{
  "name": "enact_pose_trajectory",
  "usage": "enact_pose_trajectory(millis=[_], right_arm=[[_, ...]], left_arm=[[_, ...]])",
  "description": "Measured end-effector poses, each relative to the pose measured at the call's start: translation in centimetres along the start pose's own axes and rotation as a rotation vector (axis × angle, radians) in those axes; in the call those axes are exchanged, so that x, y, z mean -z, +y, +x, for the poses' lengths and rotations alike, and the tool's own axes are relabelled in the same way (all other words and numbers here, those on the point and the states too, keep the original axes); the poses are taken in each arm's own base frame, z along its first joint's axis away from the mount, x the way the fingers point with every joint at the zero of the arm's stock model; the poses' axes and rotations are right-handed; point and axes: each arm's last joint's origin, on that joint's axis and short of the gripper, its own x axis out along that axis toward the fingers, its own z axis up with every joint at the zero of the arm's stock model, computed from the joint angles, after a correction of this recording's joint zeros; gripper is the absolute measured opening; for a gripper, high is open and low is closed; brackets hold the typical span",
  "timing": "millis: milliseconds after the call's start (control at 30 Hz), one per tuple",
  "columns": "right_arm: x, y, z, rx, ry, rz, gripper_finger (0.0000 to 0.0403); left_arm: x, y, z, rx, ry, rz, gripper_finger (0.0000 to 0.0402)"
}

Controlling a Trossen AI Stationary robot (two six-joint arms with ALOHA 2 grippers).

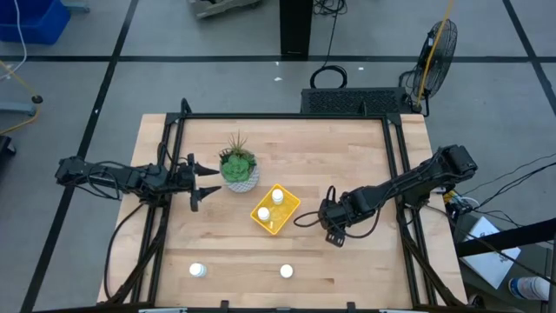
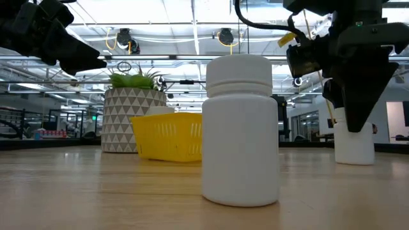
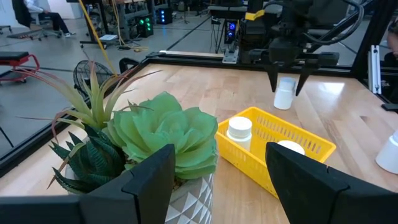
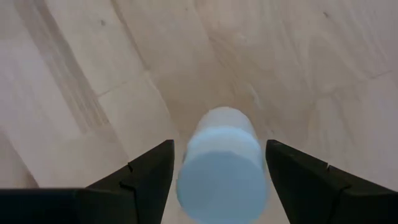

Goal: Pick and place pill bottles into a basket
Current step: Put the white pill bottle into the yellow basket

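While I'm bringing the right tool [image 4: 214,180] down over a pill bottle [image 4: 222,165], its fingers are spread wide, one on each side of the cap, not yet touching. In the high view this tool [image 1: 333,228] is sitting right of centre, just right of the basket [image 1: 289,211]. My judgement for a good grasp: keep the bottle centred between the fingers, go lower so the pads meet the body under the cap, then clench square so it doesn't tip or squirt out on the smooth bench [image 1: 347,165]. After that it needs a lift high enough to clear the basket wall.

The left tool [image 1: 207,181] is waiting at centre left, released, beside the plant pot [image 1: 240,176].

Bottles: small white cylinders with ribbed white caps, plain, no label visible. Two are already standing in the yellow basket [image 3: 317,146], near mid-frame in the high view: one [image 1: 277,196] toward its upper corner, one [image 1: 262,213] to its left. Two more are standing upright on the bench along the lower edge: one [image 1: 197,270] lower left, one [image 1: 286,271] lower centre. The basket is a shallow slotted tray, bright yellow.
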Motion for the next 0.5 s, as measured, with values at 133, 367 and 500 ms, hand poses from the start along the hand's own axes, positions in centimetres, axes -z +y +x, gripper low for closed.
enact_pose_trajectory(millis=[133,367,500], right_arm=[[-0.01,0.01,0.00,-0.001,-0.001,-0.001,0.0243],[-0.03,0.11,-0.02,-0.021,0.004,-0.034,0.0159],[-0.48,0.49,-0.04,-0.051,-0.051,-0.100,0.0160]], left_arm=[[0.00,0.00,0.00,0.000,0.000,0.000,0.0253],[0.00,0.01,0.00,-0.001,0.000,-0.003,0.0253],[0.00,0.00,0.00,0.000,0.000,-0.006,0.0253]])
